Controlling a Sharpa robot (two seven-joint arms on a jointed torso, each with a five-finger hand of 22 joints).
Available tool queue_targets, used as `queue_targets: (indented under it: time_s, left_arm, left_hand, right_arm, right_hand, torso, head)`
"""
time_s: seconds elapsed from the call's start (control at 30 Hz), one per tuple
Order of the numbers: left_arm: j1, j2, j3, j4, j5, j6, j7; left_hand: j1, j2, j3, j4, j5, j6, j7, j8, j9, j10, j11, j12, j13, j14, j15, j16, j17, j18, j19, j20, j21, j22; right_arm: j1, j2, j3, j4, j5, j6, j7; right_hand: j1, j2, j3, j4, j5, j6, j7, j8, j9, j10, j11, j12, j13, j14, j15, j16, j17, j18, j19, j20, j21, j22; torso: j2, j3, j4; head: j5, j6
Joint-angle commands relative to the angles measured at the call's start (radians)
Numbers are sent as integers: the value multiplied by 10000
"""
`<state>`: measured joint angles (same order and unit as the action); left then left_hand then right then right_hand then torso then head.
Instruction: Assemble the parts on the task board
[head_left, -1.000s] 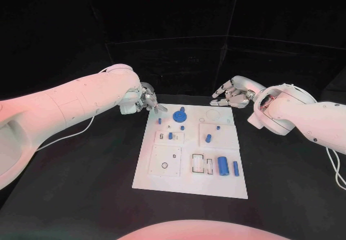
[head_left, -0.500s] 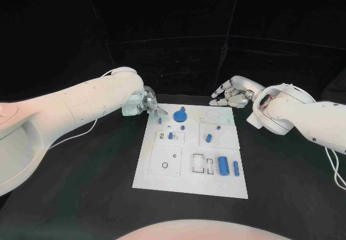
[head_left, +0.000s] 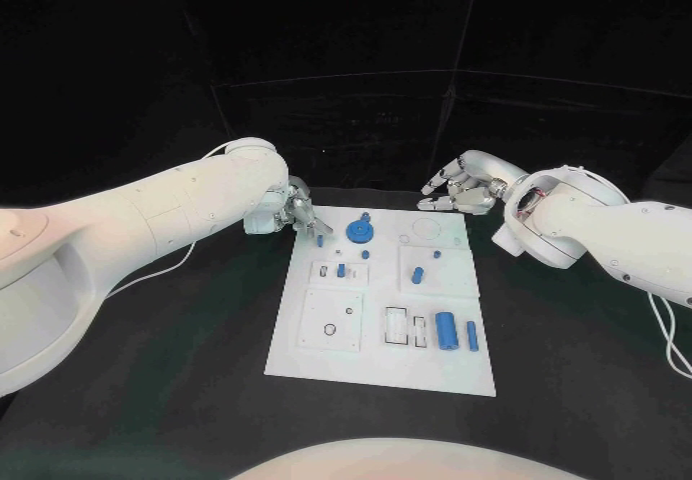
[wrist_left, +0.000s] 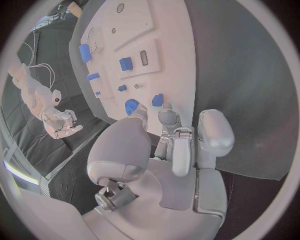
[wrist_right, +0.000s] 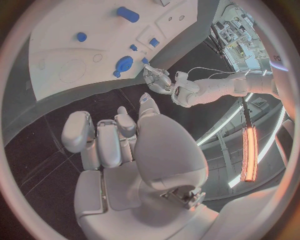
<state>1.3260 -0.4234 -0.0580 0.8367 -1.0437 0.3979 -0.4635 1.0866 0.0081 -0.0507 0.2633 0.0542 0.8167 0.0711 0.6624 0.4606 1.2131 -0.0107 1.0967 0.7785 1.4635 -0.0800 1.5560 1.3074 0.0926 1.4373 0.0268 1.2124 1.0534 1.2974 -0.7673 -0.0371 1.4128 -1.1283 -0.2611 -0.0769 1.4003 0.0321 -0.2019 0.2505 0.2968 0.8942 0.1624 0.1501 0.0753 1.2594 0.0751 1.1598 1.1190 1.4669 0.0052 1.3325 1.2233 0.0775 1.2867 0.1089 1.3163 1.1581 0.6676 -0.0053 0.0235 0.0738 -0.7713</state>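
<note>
The left robot hand (head_left: 296, 209), fingers apart and holding nothing, hung right beside the small blue part (head_left: 319, 240) at the task board (head_left: 378, 372)'s far left corner, nearer than the right robot hand (head_left: 459, 194).

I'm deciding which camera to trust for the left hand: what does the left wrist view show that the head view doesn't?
Left wrist view alone: the left hand from behind, its fingertips just inside the task board's edge, beside a small blue part.

Head view alone: the whole task board at once, with the blue cylinder at its near end.

Both: the round blue part and the right hand off the board.
</note>
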Motion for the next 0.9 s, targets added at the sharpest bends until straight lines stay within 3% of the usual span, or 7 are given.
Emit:
queue_targets:
  time_s: [0.03, 0.2, 0.7, 0.9]
  left_arm:
    - [0, 25, -1, -39, -103, 182, 105]
    - [-19, 58, -3, -63, -103, 210, 127]
    - [-69, 192, -4, -174, -104, 266, 114]
    - [-75, 205, -5, -189, -104, 308, 129]
  left_hand:
    - [142, 24, -62, -6, -47, 81, -13, -36, -28, 27, 44, 67, -2, 1034, 60, 59, 2467, 61, 46, 43, 42, 15]
    - [302, 129, -84, -79, -46, 103, -13, -37, -77, 26, 43, 81, -7, 1035, 59, 62, 2473, 56, 51, 42, 55, 41]
    - [586, 303, -109, -252, -44, 124, -6, -42, -168, 19, 48, 101, -22, 1043, 63, 80, 2505, 48, 61, 43, 81, 92]
    - [1015, 604, 78, -553, -45, 146, 3, -40, -246, 16, 51, 118, -35, 1043, 66, 81, 2507, 44, 65, 44, 96, 126]
  right_arm:
    - [18, 17, 6, -5, -5, 48, 78]
    - [17, 44, 6, -16, -5, 57, 83]
    - [17, 63, 6, -18, -5, 64, 80]
    - [17, 61, 6, -16, -5, 63, 77]
  right_hand:
    - [-14, 81, -63, -12, 49, -78, 7, 62, -14, -57, 5, -51, -10, 268, -63, -36, -9, 188, -88, 8, -38, -13]
    - [-8, 85, -63, -12, 56, -80, 7, 62, -14, -54, 5, -46, -5, 269, -63, -35, -6, 188, -85, 7, -37, -10]
    - [-1, 89, -63, -12, 64, -81, 7, 63, -14, -49, 5, -40, 0, 271, -63, -33, -2, 187, -82, 7, -36, -7]
    - [15, 98, -63, -14, 81, -83, 6, 65, -14, -53, 4, -44, -7, 270, -64, -39, -6, 188, -85, 7, -42, -14]
  torso:
    - [-5, 3, 5]
    - [5, 7, -21]
    - [-5, 8, -13]
    - [-9, 7, -5]
  head:
    - [0, -11]
    - [13, -19]
    - [-8, -40]
    - [-35, -36]
